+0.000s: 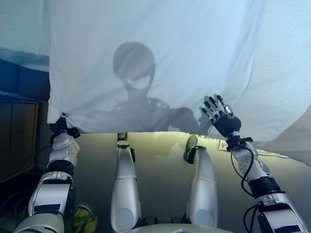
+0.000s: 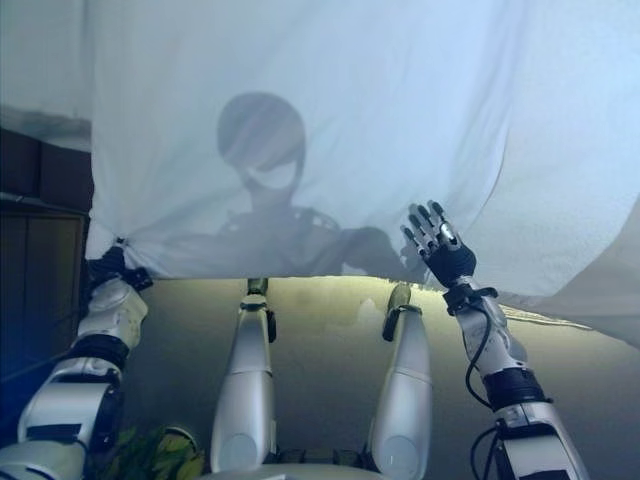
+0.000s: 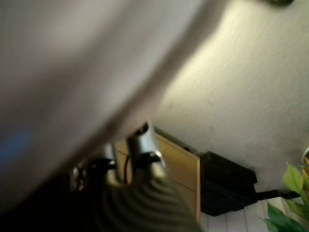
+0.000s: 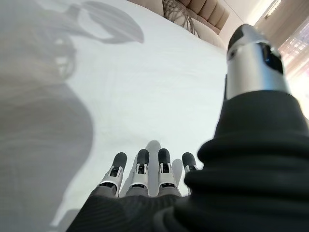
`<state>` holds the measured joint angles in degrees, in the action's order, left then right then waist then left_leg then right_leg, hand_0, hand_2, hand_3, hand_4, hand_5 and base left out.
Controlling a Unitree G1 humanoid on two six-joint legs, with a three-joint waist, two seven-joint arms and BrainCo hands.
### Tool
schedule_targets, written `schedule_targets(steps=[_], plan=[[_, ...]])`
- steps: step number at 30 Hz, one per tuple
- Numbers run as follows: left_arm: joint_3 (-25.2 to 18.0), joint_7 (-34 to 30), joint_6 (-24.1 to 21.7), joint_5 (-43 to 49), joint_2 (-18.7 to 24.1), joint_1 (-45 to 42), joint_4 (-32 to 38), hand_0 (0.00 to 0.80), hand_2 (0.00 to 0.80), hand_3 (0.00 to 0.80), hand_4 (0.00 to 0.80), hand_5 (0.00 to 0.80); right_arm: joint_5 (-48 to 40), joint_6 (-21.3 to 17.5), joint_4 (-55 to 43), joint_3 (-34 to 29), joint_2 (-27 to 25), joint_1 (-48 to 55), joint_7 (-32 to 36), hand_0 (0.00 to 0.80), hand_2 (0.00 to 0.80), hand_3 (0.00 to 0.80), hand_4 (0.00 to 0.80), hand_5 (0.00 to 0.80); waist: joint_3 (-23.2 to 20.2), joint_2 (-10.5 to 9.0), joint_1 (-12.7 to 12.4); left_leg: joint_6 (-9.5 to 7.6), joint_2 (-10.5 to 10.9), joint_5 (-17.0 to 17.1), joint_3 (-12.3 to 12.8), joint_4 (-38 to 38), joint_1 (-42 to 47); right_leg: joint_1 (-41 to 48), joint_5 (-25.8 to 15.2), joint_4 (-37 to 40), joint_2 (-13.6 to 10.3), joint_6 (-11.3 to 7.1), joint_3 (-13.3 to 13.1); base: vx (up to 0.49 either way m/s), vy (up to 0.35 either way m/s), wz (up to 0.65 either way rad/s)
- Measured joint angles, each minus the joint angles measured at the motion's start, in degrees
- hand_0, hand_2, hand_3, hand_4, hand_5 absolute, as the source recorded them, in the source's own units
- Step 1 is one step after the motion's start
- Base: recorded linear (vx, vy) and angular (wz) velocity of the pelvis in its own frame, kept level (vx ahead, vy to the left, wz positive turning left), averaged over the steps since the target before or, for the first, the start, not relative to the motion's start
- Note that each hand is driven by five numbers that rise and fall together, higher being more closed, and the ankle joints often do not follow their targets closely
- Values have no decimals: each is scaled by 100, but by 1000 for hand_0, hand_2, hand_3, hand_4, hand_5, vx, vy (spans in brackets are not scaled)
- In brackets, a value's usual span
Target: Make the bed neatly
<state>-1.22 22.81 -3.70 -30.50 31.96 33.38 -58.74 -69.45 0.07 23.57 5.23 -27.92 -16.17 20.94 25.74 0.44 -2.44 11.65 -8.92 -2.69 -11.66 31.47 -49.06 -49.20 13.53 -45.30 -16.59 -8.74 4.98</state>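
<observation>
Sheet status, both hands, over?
Left hand shut on white sheet at its lower corner. Right hand open, fingers straight, flat against the sheet's lower edge. Nothing obstructing.

A home bedroom: white bed sheet (image 1: 160,63), padded headboard (image 4: 203,14), wooden cabinet (image 3: 181,169), and a leafy houseplant (image 3: 289,193).
</observation>
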Motion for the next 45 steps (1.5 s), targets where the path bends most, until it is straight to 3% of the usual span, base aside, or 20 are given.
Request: schedule_targets(steps=[6,7,8,13,19,23,28,34,38,41,45], plan=[[-4,-1,64,-12,204,318,-375,791,791,791,791,791,-25,-88,-3,94,15,-59,-22,0,0,0,0,0,-36,-66,3,28,-14,16,-102,9,-75,82,-4,76,0,-2,161,14,-23,6],[-4,-9,92,-14,224,344,-385,220,220,220,220,220,-77,-107,-3,133,18,-47,-23,0,0,0,0,0,-50,-89,5,28,-26,16,-102,12,-74,120,-5,107,1,-2,196,24,-31,4],[-4,-56,118,-23,267,350,-405,0,0,0,0,0,-106,-107,-4,186,23,-48,-23,0,0,0,0,0,-82,-143,-2,28,-28,15,-101,7,-75,122,-5,117,1,-3,200,40,-31,3],[-72,-663,195,-448,473,376,-1101,0,0,0,0,0,-165,-138,-20,239,162,-51,-34,0,0,0,0,0,-197,-343,-30,28,-58,15,-100,4,-58,329,-36,301,0,-32,346,39,-11,8],[-700,-1369,-96,-1639,633,-172,-1158,0,0,0,0,0,-159,-173,-80,234,524,20,-27,0,0,0,0,0,-270,-469,-227,39,-42,13,-77,-121,173,785,-174,750,-5,-105,452,62,-80,5],[-911,-1747,-243,-2033,436,-693,-598,0,0,0,0,0,-158,-267,-77,232,839,118,-24,0,0,0,0,0,-374,-660,-453,41,-40,16,-105,-215,250,933,-195,903,-5,-120,541,72,-130,7],[-910,-1904,-504,-2201,51,-1316,216,0,0,0,0,0,-162,-357,-100,232,1004,200,-34,0,0,0,0,0,-368,-885,-508,65,-35,30,-119,-261,427,1296,-294,1186,2,-205,667,62,-128,6],[-763,-3138,-722,-2896,-457,-1839,1823,0,0,0,0,0,-207,-502,-103,217,1312,476,-17,0,0,0,0,0,-352,-1003,-667,30,-35,32,-122,-406,671,1700,-441,1578,30,-245,778,8,-148,4],[-461,-4105,-624,-3179,-523,-2097,2775,0,0,0,0,0,-204,-521,-110,168,1436,591,-38,0,0,0,0,0,-329,-1017,-677,-11,-32,72,-89,-609,1027,2186,-587,2003,54,-248,887,32,-140,6],[-459,-4898,-529,-3575,-563,-2315,3529,0,0,0,0,0,-206,-538,-99,-44,1477,775,-117,0,0,0,0,0,-322,-1020,-709,-56,-26,103,-19,-826,1381,2672,-804,2528,78,-303,939,75,-138,2],[-547,-5490,-423,-3671,-560,-2622,4234,0,0,0,0,0,-199,-547,-43,-239,1507,1087,-269,0,0,0,0,0,-334,-1032,-798,-66,-17,137,192,-1184,2156,3517,-1048,3219,86,-361,937,102,-83,-6]])
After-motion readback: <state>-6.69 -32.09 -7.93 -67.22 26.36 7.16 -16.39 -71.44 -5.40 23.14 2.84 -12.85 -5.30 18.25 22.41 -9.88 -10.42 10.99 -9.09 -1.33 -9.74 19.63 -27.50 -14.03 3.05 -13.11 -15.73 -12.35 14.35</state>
